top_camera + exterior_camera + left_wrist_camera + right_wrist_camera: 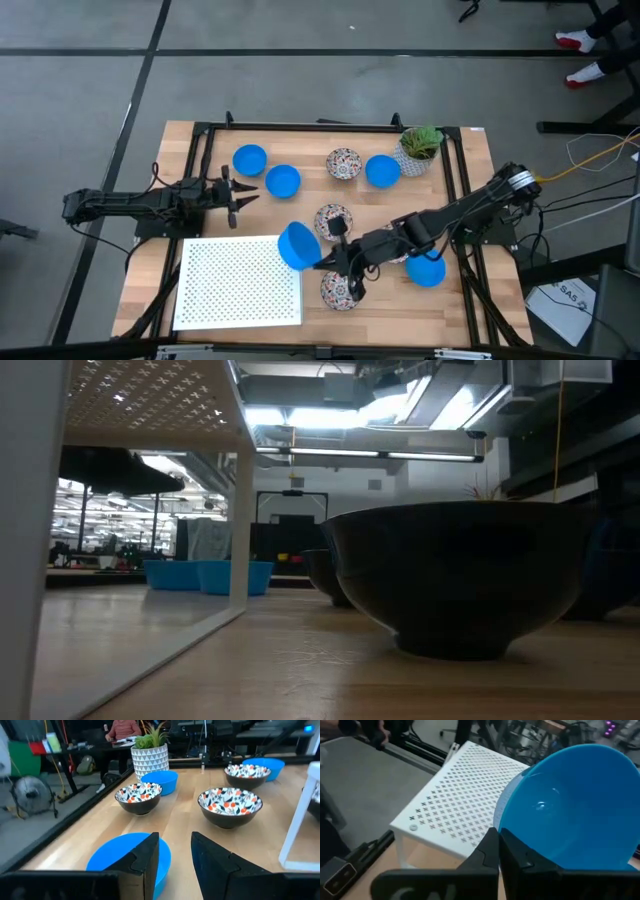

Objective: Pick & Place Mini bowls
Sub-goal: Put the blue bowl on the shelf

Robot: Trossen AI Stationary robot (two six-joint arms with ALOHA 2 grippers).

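My right gripper [322,255] is shut on a bright blue mini bowl [297,245], which tilts over the right edge of the white perforated shelf [240,280]. The right wrist view shows this bowl [570,805] large, with its hollow facing the camera. Other blue bowls [249,159] [283,181] [382,171] [427,270] and four floral bowls [344,164] [333,220] [340,289] rest on their bases on the table. My left gripper [243,195] is open beside a blue bowl [125,857] and touches nothing. My right gripper pinches the blue bowl's rim [507,832] on the side nearest the wrist, one finger inside the hollow and one outside. The fingers come from the table's right side, slanting down. The bowl is lifted clear and tipped, its opening turned back toward the gripper.
A white pot with a green plant [420,148] stands at the far right of the table. The shelf's white leg [240,510] and a floral bowl, seen dark [460,580], fill the low view. Black frame rails border the table. A person sits beyond the table [122,727].
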